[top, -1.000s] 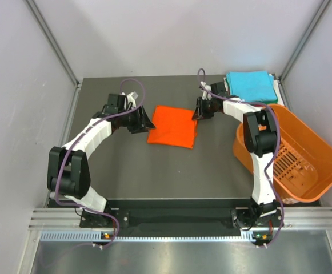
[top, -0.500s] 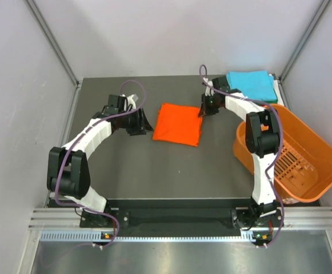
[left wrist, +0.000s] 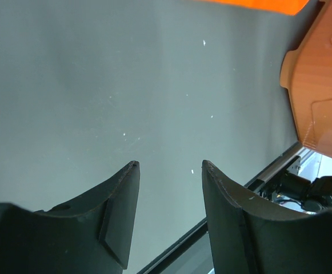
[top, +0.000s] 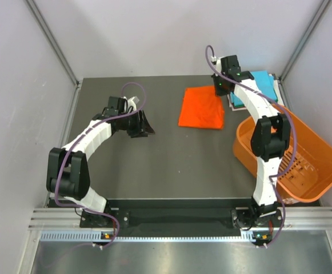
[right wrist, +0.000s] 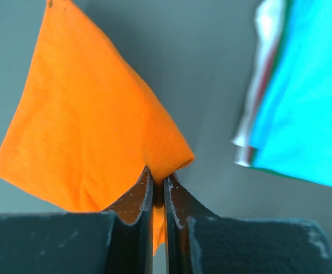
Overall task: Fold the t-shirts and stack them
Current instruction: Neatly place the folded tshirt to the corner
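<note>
The folded orange t-shirt (top: 201,108) hangs lifted at the back of the table, pinched at its right corner by my right gripper (top: 220,90), which is shut on it. In the right wrist view the orange t-shirt (right wrist: 91,125) spreads up and left from the closed gripper (right wrist: 159,178). The stack topped by the turquoise t-shirt (top: 260,85) lies just right of it, white and dark layers showing at the stack's edge (right wrist: 251,137). My left gripper (top: 144,124) rests low over bare table, open and holding nothing (left wrist: 168,165).
The orange slotted plastic basket (top: 303,160) stands tilted at the right edge of the table, close to the right arm; its rim (left wrist: 320,85) shows in the left wrist view. Grey side walls and metal frame rails enclose the table.
My right gripper closed on the orange t-shirt's right edge and carried it up and rightward toward the turquoise stack. The left gripper stayed put.
</note>
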`<state>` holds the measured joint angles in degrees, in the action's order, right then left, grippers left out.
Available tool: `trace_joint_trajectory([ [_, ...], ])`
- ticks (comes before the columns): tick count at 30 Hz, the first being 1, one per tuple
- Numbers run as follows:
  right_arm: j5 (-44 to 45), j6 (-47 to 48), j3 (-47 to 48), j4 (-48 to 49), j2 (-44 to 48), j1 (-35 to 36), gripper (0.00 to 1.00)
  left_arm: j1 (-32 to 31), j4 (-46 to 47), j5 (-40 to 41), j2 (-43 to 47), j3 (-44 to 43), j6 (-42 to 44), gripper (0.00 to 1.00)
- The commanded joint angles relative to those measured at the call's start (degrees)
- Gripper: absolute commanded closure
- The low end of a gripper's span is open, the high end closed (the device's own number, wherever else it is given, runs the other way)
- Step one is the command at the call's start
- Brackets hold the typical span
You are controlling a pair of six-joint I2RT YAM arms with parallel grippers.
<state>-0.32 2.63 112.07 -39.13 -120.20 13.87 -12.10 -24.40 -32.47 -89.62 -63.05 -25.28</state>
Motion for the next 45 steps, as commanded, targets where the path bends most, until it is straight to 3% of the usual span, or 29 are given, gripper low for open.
trace_joint_trajectory([
  [1,6.37,4.22,4.99,-1.2,3.49,-2.18,1.0,0.32,2.61,-2.51,2.44,0.2,0.05,0.48],
  [25,11.83,17.5,6.84,8.11,10.17,-10.08,1.0,0.32,3.04,-3.92,2.7,0.64,-0.12,0.48],
  [38,2.87,14.68,15.18,6.96,1.21,-19.93,1.0,0.23,2.78,-3.65,1.82,0.47,0.05,0.48],
  [45,-6.27,15.64,15.64,10.48,-1.36,-20.55,1.0,0.32,2.52,-3.04,0.94,-0.06,0.14,0.48],
])
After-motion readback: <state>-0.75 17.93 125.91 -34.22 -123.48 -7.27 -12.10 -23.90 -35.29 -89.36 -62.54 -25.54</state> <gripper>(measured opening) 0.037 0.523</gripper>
